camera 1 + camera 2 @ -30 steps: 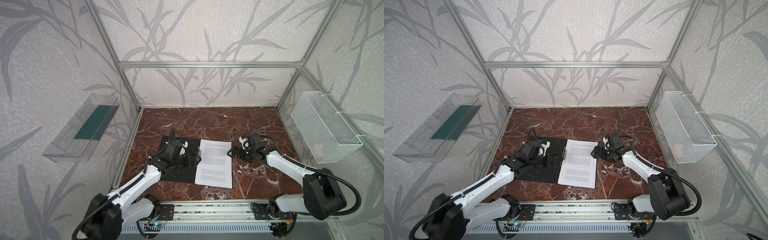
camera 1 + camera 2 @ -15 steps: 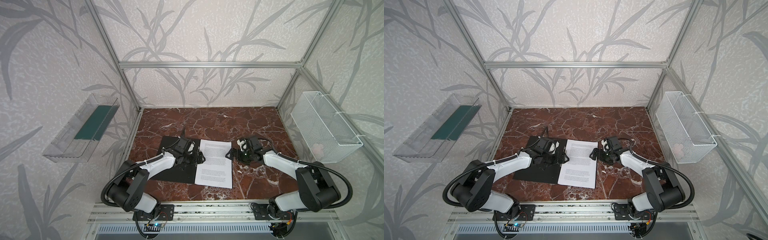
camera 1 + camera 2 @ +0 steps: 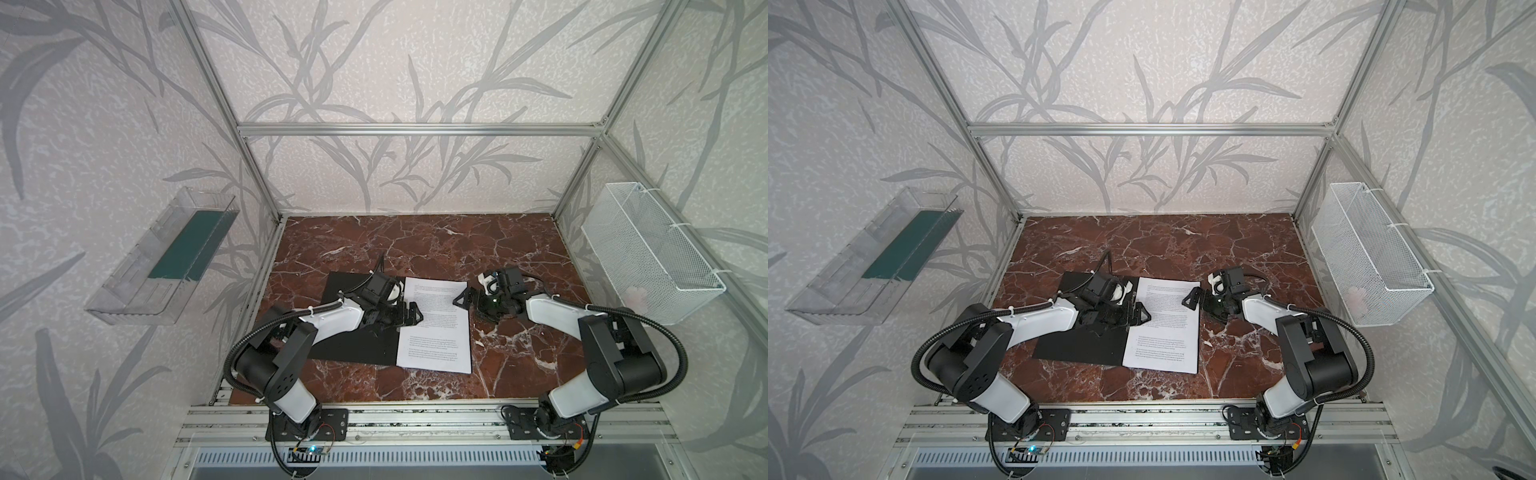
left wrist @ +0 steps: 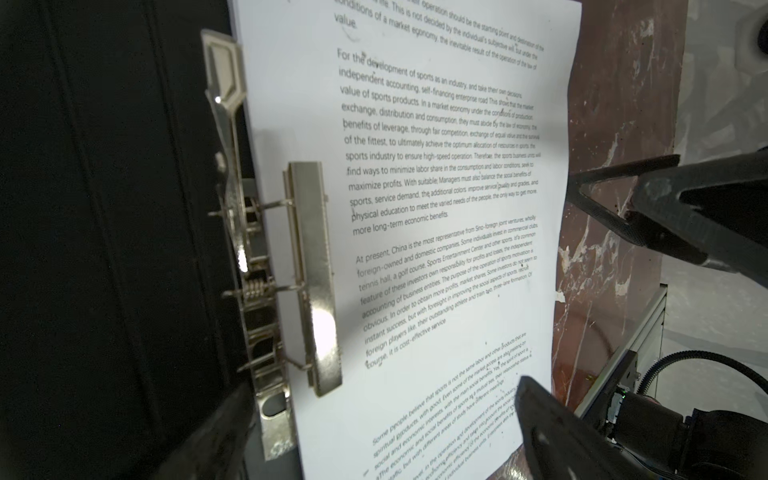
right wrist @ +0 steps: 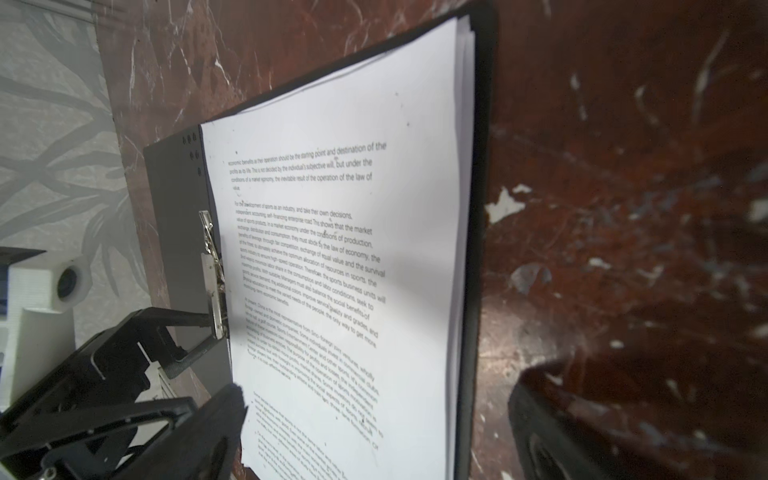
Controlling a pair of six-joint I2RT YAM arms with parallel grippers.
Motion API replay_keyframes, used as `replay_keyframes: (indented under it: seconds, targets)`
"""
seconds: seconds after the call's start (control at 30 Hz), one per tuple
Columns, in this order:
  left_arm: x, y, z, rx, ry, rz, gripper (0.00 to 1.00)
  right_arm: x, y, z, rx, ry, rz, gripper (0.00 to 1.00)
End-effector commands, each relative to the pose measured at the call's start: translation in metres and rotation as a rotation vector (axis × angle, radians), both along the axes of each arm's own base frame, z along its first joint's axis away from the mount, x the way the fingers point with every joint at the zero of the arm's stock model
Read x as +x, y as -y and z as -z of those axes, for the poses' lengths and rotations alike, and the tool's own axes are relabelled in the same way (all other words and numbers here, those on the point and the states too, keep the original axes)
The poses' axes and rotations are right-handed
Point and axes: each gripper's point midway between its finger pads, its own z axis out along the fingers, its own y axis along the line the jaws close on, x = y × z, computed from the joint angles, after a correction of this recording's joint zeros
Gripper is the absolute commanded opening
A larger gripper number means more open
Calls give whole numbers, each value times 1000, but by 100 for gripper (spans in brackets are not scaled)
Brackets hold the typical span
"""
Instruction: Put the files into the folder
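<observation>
White printed files (image 3: 436,332) flat in open black folder (image 3: 357,349).

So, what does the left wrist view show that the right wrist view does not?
Only the left wrist: the clip's flat bar and spring close up, over the files' edge. Only the right wrist: the layered sheet edges, the folder's corner dots, the left arm's white camera. Both: the printed top page, the metal clip, the marble table.
</observation>
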Motion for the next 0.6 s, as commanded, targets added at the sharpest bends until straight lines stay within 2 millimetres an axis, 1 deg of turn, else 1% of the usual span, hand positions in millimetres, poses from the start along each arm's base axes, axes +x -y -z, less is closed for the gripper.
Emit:
replay_keyframes:
  seconds: [0.0,0.2,0.3,0.4,0.5,0.53,0.57]
  targets:
    - [-5,14,9,-10,-39,8,99,7,4,2,-3,-23,15,99]
    - [-5,38,8,-31,-32,-16,99,24,31,-1,-23,-25,96,99]
    - [-6,54,3,-62,-16,-36,99,32,42,-4,-19,-29,119,99]
    - [-10,71,-4,-81,3,-36,99,39,47,-6,-16,-31,131,99]
    - [-13,78,-8,-92,3,-31,99,45,59,-9,-36,-26,168,99]
    - [-13,78,-11,-99,6,-32,99,46,63,-10,-42,-24,182,99]
    - [-12,73,-12,-90,10,-39,99,47,67,-13,-47,-18,195,99]
